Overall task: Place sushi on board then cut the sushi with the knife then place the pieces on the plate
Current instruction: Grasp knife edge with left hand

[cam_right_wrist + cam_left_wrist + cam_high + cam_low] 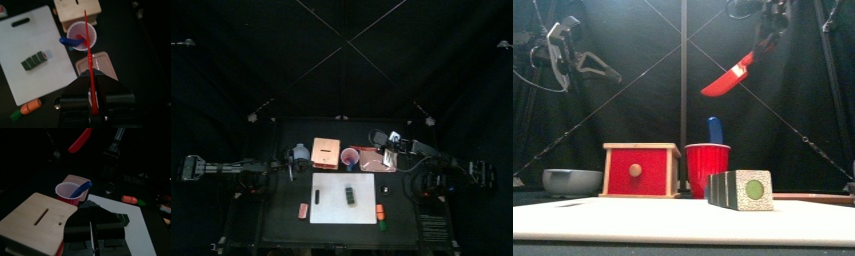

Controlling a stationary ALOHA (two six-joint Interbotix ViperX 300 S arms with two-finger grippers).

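The dark green sushi roll lies on the white board, also seen in the right wrist view as the roll on the board. My right gripper is shut on the red knife and holds it high in the air, blade slanting down, above the red cup. The blue knife stands in that cup. The pink tray lies beside the cup. My left gripper hangs shut and holds nothing, to the left of the wooden box.
A blue-grey bowl sits left of the wooden box. An orange toy and a green one lie off the board's right front corner. A pink toy lies to its left.
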